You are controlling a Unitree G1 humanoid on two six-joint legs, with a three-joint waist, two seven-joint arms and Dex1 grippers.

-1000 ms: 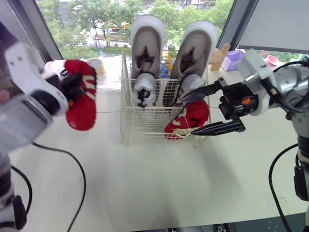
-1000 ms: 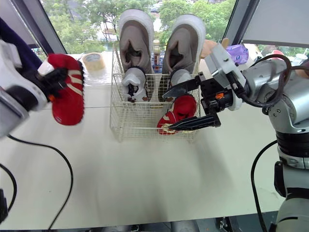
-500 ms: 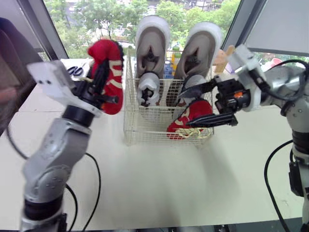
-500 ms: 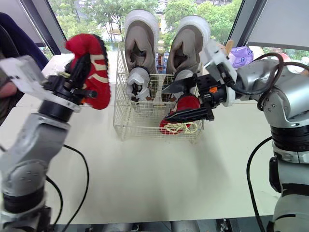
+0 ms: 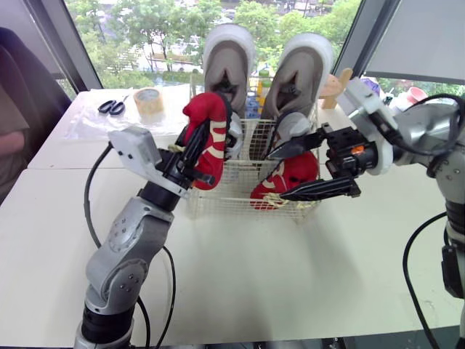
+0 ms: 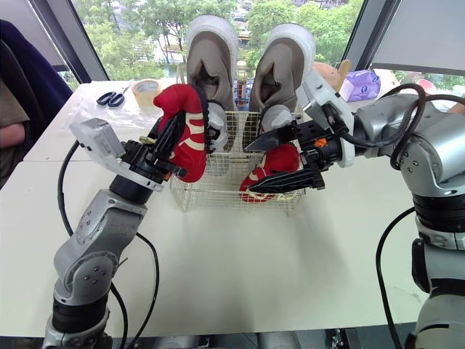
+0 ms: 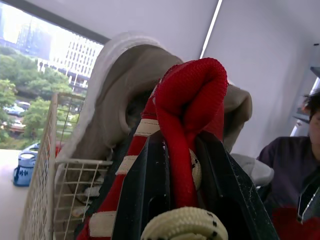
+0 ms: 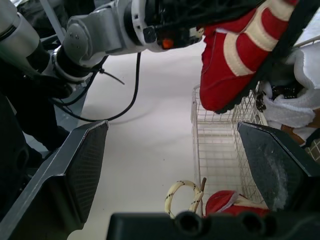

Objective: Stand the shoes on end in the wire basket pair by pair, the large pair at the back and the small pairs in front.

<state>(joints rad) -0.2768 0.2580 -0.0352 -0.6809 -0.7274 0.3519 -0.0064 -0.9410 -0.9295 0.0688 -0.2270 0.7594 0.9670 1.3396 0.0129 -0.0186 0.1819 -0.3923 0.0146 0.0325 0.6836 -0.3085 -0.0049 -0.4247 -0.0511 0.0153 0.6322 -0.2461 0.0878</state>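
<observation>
Daylight and green trees are filling the window (image 5: pixel 145 36) behind a white table (image 5: pixel 240 276). At the far left a person's dark sleeve (image 6: pixel 29 69) is showing. Behind the left arm, scissors (image 5: pixel 111 107) and a roll of tape (image 5: pixel 149 97) are lying on the table near the window. The left gripper (image 7: pixel 181 150) is clamping a red shoe (image 5: pixel 205 138) between its fingers and holding it toe-down in the air, just at the left front corner of the wire basket (image 5: pixel 240 198). Two large grey shoes (image 5: pixel 227 62) are standing on end side by side at the back of the basket, rising above its rim. Two small white shoes (image 6: pixel 275 118) are sitting just in front of them. A second red shoe (image 5: pixel 290 174) is leaning in the right front of the basket, its cream lace spilling low. The right gripper (image 5: pixel 276 175) is reaching in from the right with its fingers spread wide apart, one above and one below that shoe, gripping nothing. A purple box (image 6: pixel 361 85) is sitting behind the right arm.
</observation>
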